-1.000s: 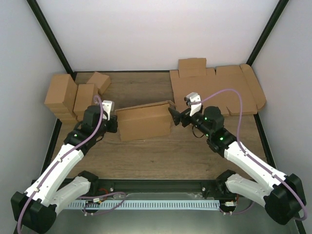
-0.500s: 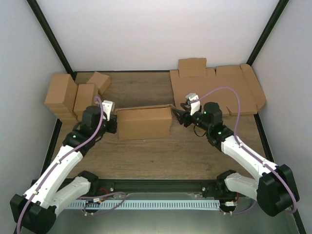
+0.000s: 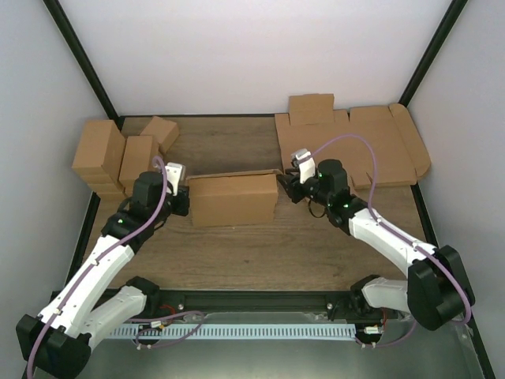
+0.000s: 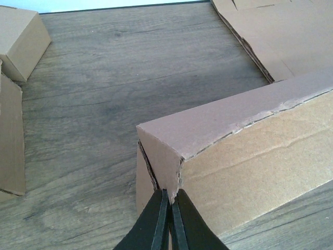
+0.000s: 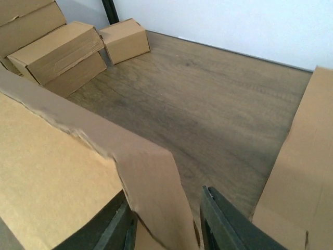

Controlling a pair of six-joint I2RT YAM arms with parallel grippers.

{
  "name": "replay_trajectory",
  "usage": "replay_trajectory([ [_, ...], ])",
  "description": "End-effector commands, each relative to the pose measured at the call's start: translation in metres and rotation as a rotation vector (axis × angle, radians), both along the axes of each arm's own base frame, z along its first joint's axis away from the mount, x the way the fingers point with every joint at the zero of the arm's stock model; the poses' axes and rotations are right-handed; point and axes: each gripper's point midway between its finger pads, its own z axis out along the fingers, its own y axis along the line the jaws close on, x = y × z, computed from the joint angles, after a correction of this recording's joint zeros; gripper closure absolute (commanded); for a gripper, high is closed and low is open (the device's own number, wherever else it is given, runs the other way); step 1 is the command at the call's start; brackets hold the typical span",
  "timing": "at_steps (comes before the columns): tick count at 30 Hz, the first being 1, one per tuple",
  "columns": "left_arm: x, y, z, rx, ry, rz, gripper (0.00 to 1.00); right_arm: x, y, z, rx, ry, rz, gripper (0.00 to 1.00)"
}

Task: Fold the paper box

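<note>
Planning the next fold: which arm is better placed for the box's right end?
Likely right: the right end effector straddles the paper box end flap, jaws apart; the left end effector is shut on the far corner.

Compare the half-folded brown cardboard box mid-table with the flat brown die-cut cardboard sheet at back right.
The brown cardboard box stands up with raised walls; the flat brown cardboard sheet lies unfolded. The box sits mid-table; the sheet at the back right. The left gripper pinches the box's left corner and the right gripper straddles its right end flap, jaws apart; neither gripper touches the sheet. Both are plain brown cardboard.
</note>
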Motion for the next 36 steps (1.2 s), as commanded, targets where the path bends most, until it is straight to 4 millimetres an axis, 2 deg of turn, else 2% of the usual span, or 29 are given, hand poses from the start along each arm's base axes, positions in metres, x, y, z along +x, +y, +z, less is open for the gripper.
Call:
replay_trajectory([
  [1,0.003,-0.002,0.010,-0.008,-0.039,-0.007,0.96,0.010,0.011,0.030,-0.027,-0.063,-0.021,0.69],
  [5,0.003,-0.002,0.009,-0.029,-0.028,0.010,0.96,0.007,0.018,0.039,-0.052,-0.026,-0.036,0.84],
  [10,0.001,-0.005,0.002,-0.094,0.007,0.036,0.96,0.000,0.024,0.034,-0.081,0.137,-0.074,0.99],
  [11,0.001,-0.005,0.000,-0.107,0.012,0.039,0.96,-0.002,0.026,0.032,-0.086,0.167,-0.076,0.99],
  [14,-0.001,-0.005,-0.006,-0.130,0.025,0.052,0.96,-0.011,0.032,0.033,-0.099,0.207,-0.072,0.99],
  [18,-0.003,-0.003,-0.004,-0.145,0.014,0.070,0.95,-0.017,0.034,0.032,-0.110,0.232,-0.079,0.96],
  [23,-0.006,0.000,-0.004,-0.179,0.016,0.101,0.85,-0.021,0.031,0.025,-0.118,0.243,-0.080,0.93],
  [28,-0.006,0.007,-0.002,-0.177,0.018,0.144,0.81,-0.024,0.030,0.021,-0.116,0.241,-0.073,0.90],
  [30,-0.006,0.007,-0.002,-0.186,0.018,0.146,0.76,-0.025,0.030,0.022,-0.115,0.239,-0.069,0.85],
  [36,-0.003,0.008,-0.009,-0.208,0.035,0.181,0.57,-0.026,0.026,0.019,-0.126,0.238,-0.079,0.80],
])
